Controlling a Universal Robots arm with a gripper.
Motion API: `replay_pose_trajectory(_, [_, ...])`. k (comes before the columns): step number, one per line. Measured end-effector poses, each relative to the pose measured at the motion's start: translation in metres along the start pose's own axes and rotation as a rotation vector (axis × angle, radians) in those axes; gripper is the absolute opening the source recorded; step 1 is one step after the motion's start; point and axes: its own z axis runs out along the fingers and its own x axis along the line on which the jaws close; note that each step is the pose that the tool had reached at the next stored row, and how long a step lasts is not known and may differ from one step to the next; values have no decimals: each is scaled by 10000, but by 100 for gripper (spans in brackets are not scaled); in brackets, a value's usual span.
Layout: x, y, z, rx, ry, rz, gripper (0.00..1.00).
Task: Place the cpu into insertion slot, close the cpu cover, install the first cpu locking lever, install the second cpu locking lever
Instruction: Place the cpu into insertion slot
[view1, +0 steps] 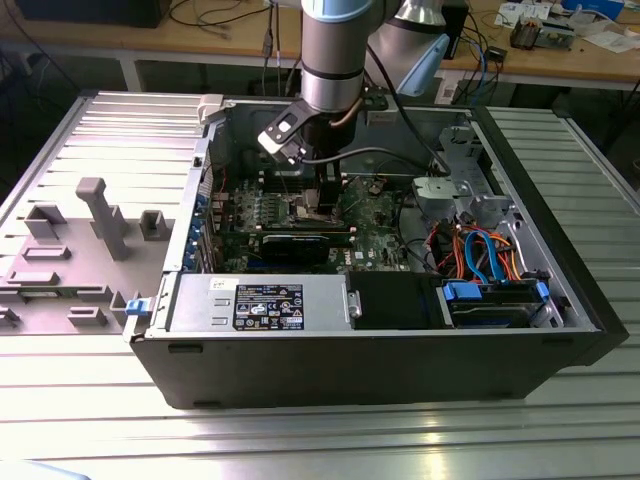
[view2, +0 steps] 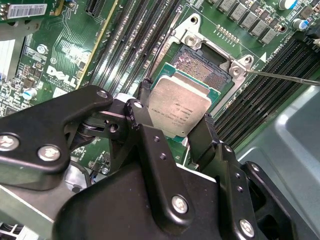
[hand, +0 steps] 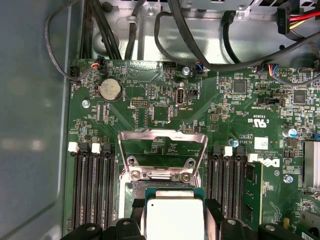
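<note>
Inside an open computer case (view1: 400, 370), the gripper (view2: 175, 106) clamps its two black fingers on opposite edges of the cpu (view2: 184, 100), holding the chip just over the insertion slot (view2: 207, 70) (its contact field partly uncovered). The cpu cover (hand: 162, 133) stands raised open at the socket's edge.

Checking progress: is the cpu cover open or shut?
Open: the cpu cover stands raised beyond the insertion slot; the hand holds the cpu over it.

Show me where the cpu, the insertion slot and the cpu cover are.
cpu (view2: 180, 107): second wrist view, middle of metal top.
insertion slot (view2: 200, 65): second wrist view, its bare contact field.
cpu cover (hand: 162, 134): first wrist view, end bar of raised frame.
</note>
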Motion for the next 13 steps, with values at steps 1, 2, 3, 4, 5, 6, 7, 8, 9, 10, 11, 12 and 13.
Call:
replay_pose_trajectory(1, [0, 0, 2, 0, 0, 0, 55])
replay_pose_trajectory(2, [0, 0, 3, 1, 0, 0, 55])
replay_pose_trajectory(3, [0, 0, 5, 0, 0, 0, 55])
replay_pose_trajectory(4, [0, 0, 7, 0, 0, 0, 55])
replay_pose_trajectory(5, [0, 0, 11, 0, 0, 0, 55])
replay_pose_trajectory(6, [0, 0, 15, 0, 0, 0, 55])
replay_pose_trajectory(7, [0, -1, 17, 0, 0, 0, 55])
replay_pose_trajectory(8, [0, -1, 19, 0, 0, 0, 55])
replay_pose_trajectory(9, [0, -1, 22, 1, 0, 0, 55])
replay_pose_trajectory(10, [0, -1, 24, 1, -1, 0, 55])
replay_pose_trajectory(11, [0, -1, 27, 1, 0, 0, 55])
replay_pose_trajectory(12, [0, -1, 29, 0, 0, 0, 55])
replay_pose_trajectory(13, [1, -1, 31, 0, 0, 0, 55])
